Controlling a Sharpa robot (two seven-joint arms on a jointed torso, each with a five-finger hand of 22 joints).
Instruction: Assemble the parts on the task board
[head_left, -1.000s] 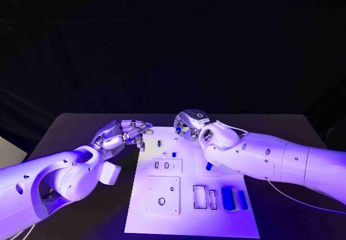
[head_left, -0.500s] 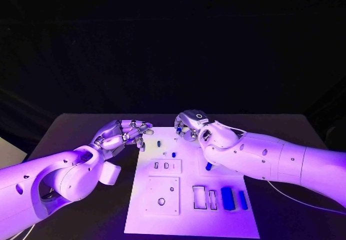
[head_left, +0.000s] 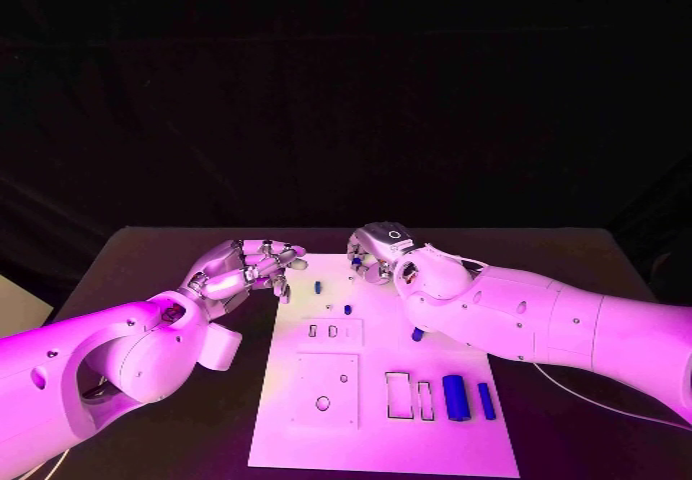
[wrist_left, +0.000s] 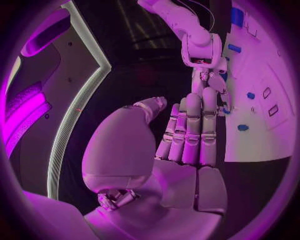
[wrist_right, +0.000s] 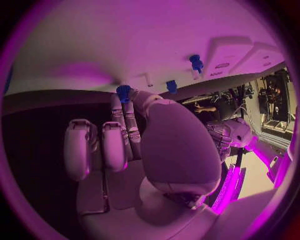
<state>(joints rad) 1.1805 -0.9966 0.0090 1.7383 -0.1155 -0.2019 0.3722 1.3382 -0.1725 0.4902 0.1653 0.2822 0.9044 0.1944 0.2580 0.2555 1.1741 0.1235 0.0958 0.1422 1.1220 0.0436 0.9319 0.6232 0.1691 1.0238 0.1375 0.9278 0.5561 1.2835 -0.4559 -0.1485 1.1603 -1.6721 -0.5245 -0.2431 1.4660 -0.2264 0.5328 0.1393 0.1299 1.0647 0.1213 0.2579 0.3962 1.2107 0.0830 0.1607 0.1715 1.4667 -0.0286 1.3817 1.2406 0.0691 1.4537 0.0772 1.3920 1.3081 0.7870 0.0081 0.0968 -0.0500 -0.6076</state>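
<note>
Right fingers (wrist_right: 128, 107): curled down at the far edge of the task board (head_left: 361, 440), thumb and a fingertip closed round a small blue part (wrist_right: 123, 91); the other fingers are folded in beside them.
Right hand (head_left: 382, 250): over the far edge of the task board, its arm lying across the board's right side.
Left fingers (wrist_left: 190, 132): held straight and close together, thumb alongside, nothing in them.
Left hand (head_left: 248, 265): just off the task board's far left corner, above the table (head_left: 173, 260), fingertips pointing toward the right hand and apart from it.
Task board: white plate lying flat in the middle of the table, with raised blocks and slots on it.
Blue parts on the board: two long ones (head_left: 456, 397) lie side by side near the board's near right corner; a small one (head_left: 319, 287) stands near the far edge, another (head_left: 348, 311) a little nearer the middle; one more (head_left: 418, 335) shows at the edge of the right arm.
Table: black, carrying the task board.
</note>
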